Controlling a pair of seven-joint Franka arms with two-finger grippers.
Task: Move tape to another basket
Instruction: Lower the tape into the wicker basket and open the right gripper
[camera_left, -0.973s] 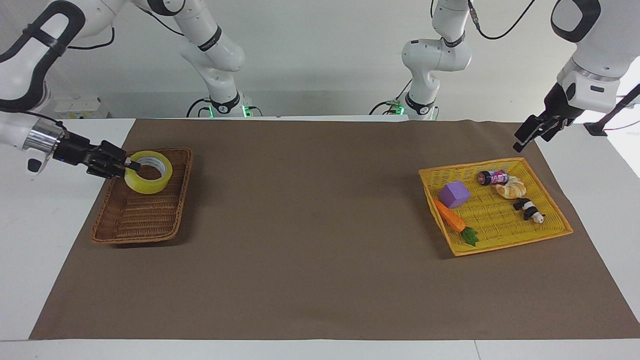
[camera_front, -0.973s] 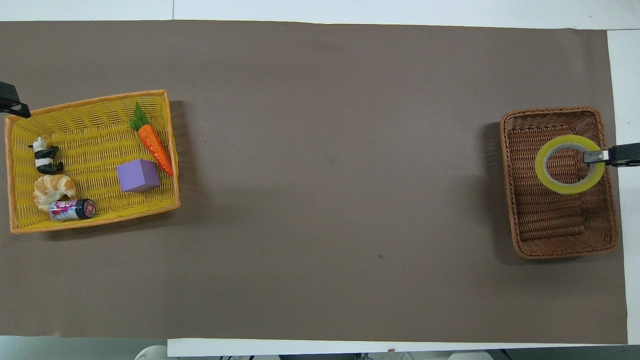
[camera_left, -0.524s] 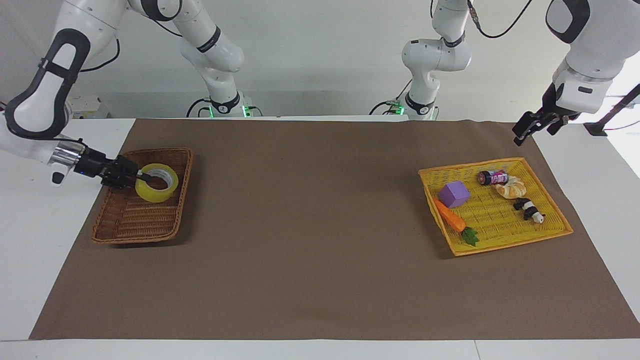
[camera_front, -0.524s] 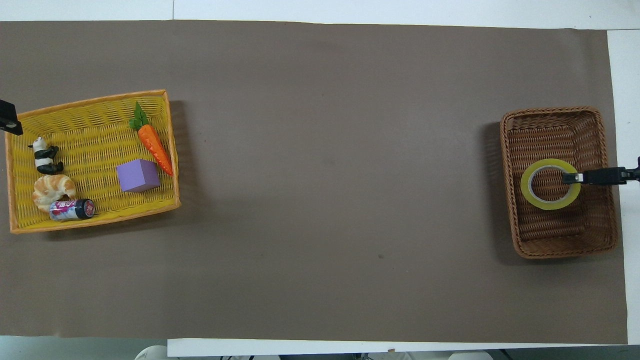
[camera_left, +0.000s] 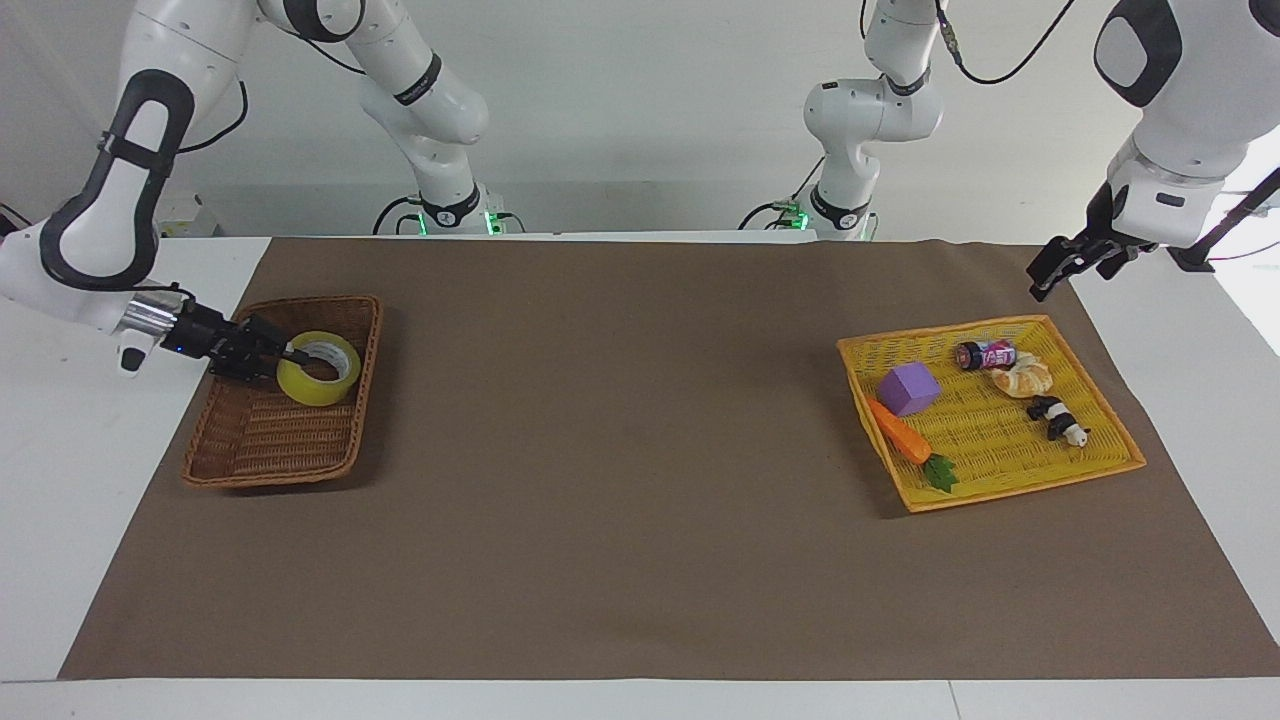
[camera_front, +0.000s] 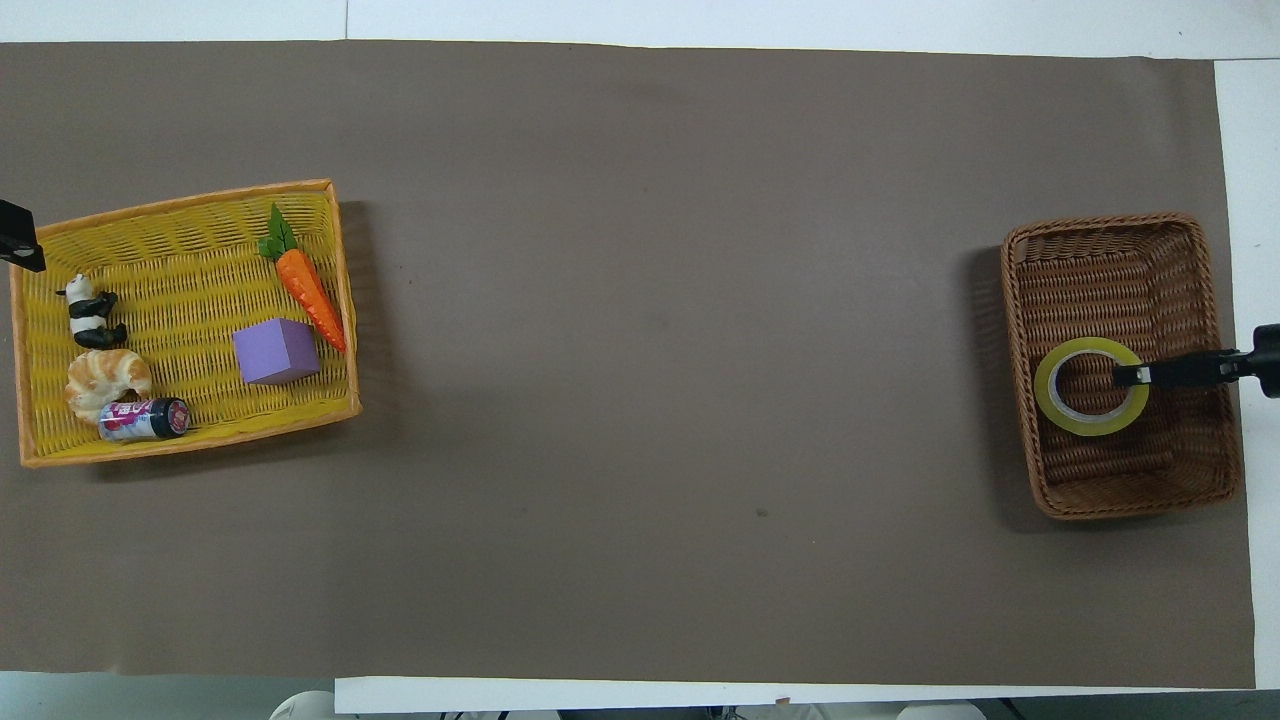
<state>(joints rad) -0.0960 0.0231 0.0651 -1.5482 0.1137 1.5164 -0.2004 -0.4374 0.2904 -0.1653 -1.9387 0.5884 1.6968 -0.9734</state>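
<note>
White counter (camera_left: 100, 560) with a big brown mat (camera_left: 640, 560) covering nearly all of it, and a plain white wall at the robots' end.

The left gripper (camera_left: 1040, 285) hangs over the mat's edge at the left arm's end, jaws spread, holding nothing.

Over at the right arm's end, near the mat's short edge, is the brown wicker basket (camera_left: 260, 440). The tape (camera_left: 318, 390) is held tilted in it, hole up, about mid-basket. It's a see-through yellow roll with a pale grey core.

The right gripper (camera_left: 290, 355) reaches in over the basket's rim and sits right at the roll's wall. The jaws are pinching it.

The yellow basket (camera_left: 1000, 440) at the left arm's end holds small toys.
</note>
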